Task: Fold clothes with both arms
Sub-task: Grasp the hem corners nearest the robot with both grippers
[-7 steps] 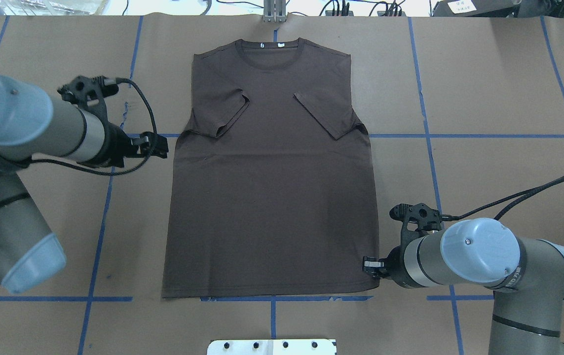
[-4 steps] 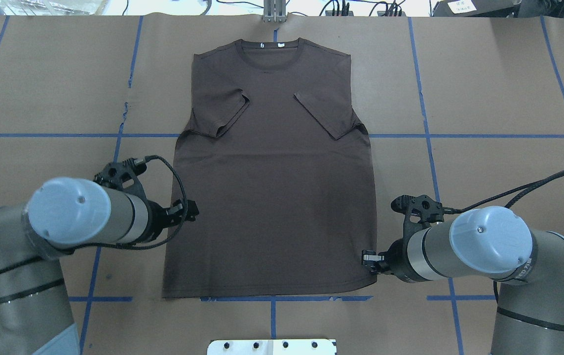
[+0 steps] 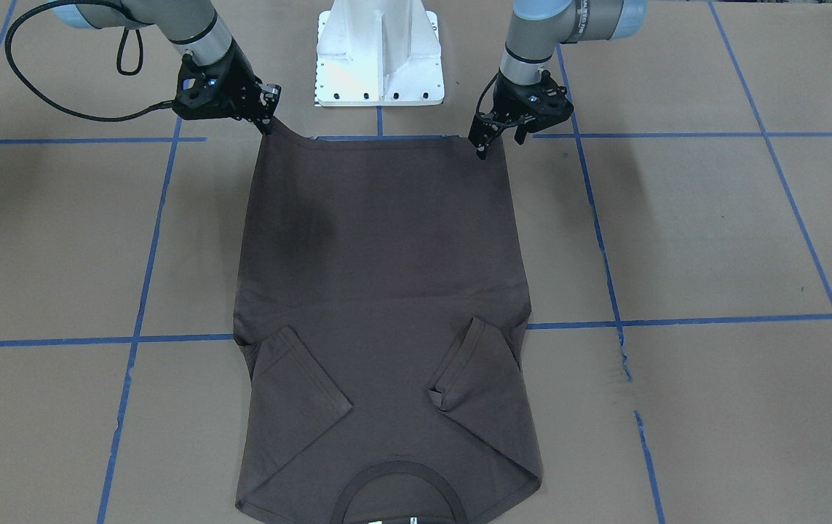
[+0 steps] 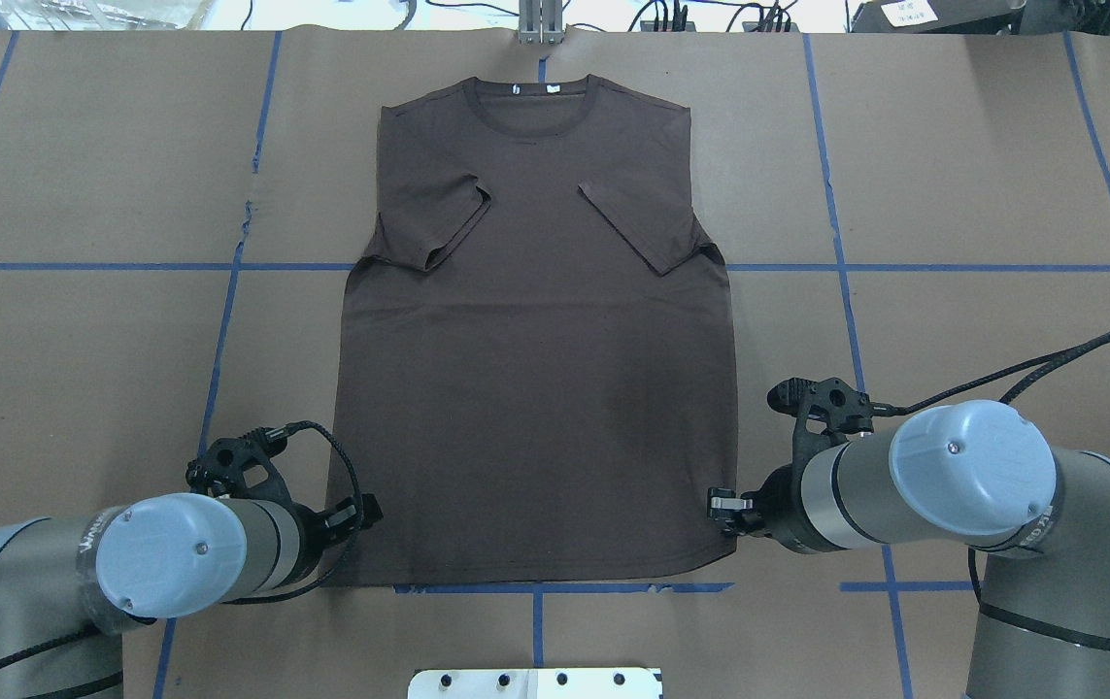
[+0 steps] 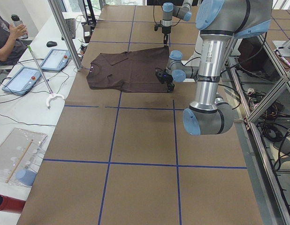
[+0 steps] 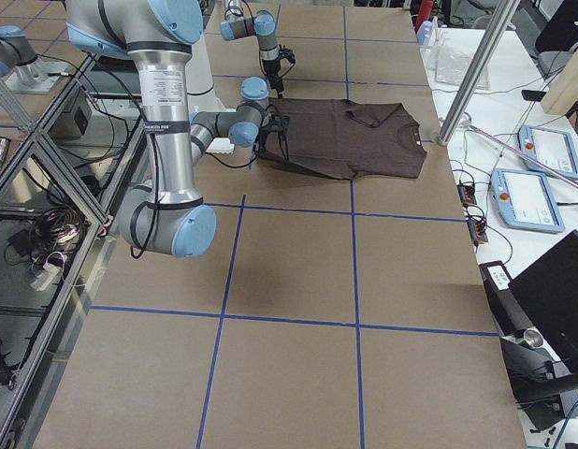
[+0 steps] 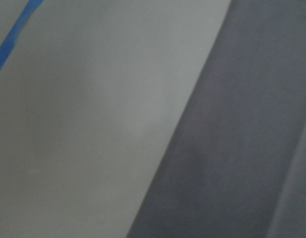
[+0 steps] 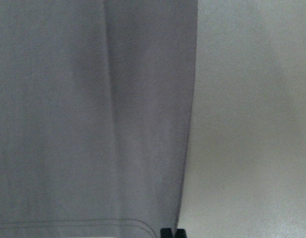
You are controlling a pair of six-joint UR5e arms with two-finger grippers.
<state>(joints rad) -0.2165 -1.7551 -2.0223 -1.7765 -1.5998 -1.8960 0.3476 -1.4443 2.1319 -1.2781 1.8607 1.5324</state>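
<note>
The dark brown T-shirt (image 4: 535,388) lies flat on the brown paper, collar at the far side, both sleeves folded inward. It also shows in the front view (image 3: 386,276). My left gripper (image 4: 367,512) is low at the shirt's near left hem corner, and its fingers look apart in the front view (image 3: 494,140). My right gripper (image 4: 722,505) is at the near right hem corner. In the front view (image 3: 268,122) that corner rises slightly into it. The right wrist view shows its fingertips (image 8: 166,233) together at the shirt's edge.
The white pedestal base (image 3: 379,65) stands just behind the hem. Blue tape lines (image 4: 846,267) cross the paper. Tablets (image 5: 56,58) and a metal post (image 5: 65,33) stand past the collar end, with a seated person beside them.
My left arm swept from beside the shirt's left sleeve down to the near left hem corner. My right gripper shifted slightly at the right hem corner.
</note>
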